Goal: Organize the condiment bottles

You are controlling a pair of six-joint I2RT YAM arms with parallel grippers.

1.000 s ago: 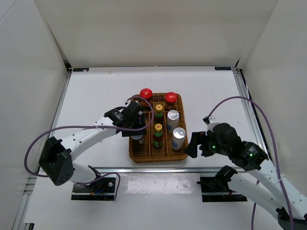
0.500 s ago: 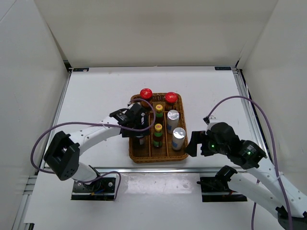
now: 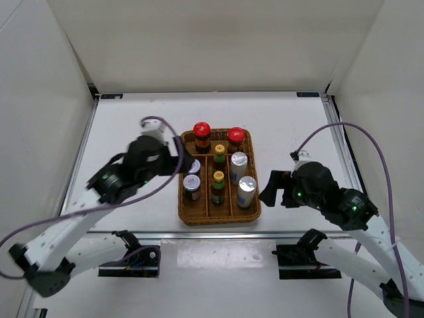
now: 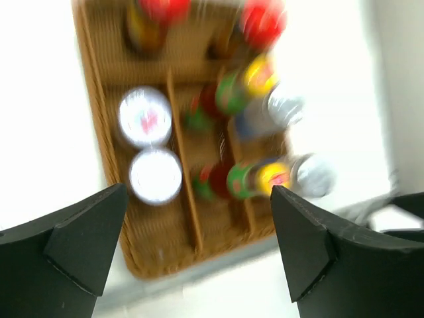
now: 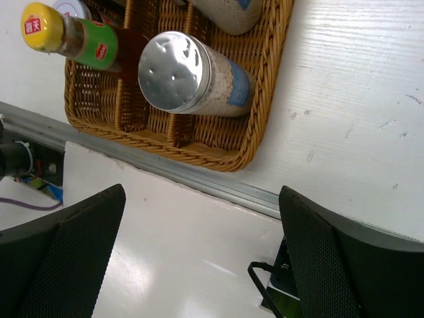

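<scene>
The condiment bottles all stand in the brown wicker tray (image 3: 189, 213). Two red-capped jars (image 3: 201, 130) are at its far end. Two yellow-capped bottles (image 3: 218, 176) fill the middle lane and two white shakers (image 3: 247, 185) the right lane. Two silver-lidded jars (image 3: 192, 183) (image 4: 156, 175) sit in the left lane. My left gripper (image 3: 180, 163) (image 4: 199, 245) hovers open above the tray's left side, holding nothing; its view is blurred. My right gripper (image 3: 267, 190) (image 5: 202, 252) is open and empty just right of the tray, over the table's near edge, beside the near shaker (image 5: 179, 69).
A metal rail (image 5: 199, 182) runs along the table's near edge just below the tray (image 5: 218, 156). White walls enclose the table on three sides. Purple cables loop from both arms.
My left gripper opened, released the near silver-lidded jar in the left lane, and pulled up and back to the left. The right arm has hardly moved.
</scene>
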